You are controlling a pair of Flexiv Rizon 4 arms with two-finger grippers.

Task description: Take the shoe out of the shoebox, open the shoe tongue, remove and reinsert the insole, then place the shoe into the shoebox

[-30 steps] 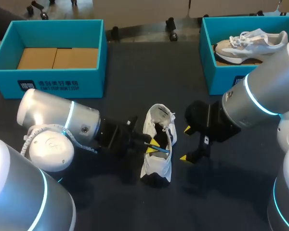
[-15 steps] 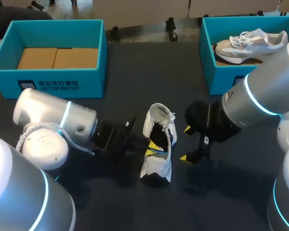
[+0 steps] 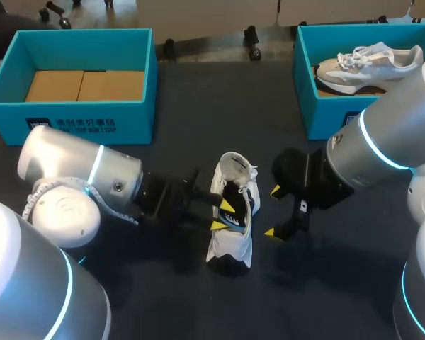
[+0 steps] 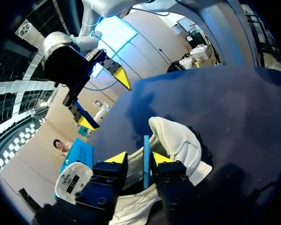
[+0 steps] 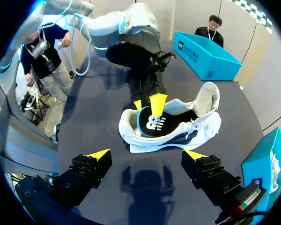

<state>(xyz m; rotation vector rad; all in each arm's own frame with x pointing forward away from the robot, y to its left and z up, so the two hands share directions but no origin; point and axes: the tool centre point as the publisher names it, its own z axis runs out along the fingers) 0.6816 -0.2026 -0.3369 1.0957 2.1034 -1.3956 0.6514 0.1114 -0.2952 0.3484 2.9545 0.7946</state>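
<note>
Here's the white shoe (image 3: 230,246), standing upright in the middle of the dark counter (image 3: 198,113), out of both boxes. My left pincer (image 3: 222,215) is right at the shoe's opening. Its fingers are apart, with the blue-edged insole (image 4: 146,161) standing up between them, close against one finger, with a gap to the other. From the right wrist I can see the insole partly raised out of the shoe. My right pincer (image 3: 272,211) hangs just beside the shoe, spread wide and gripping nothing. The left teal shoebox (image 3: 78,126) sits at the far left with only cardboard inside. The right teal shoebox (image 3: 326,117), far right, holds a second sneaker (image 3: 368,64).
</note>
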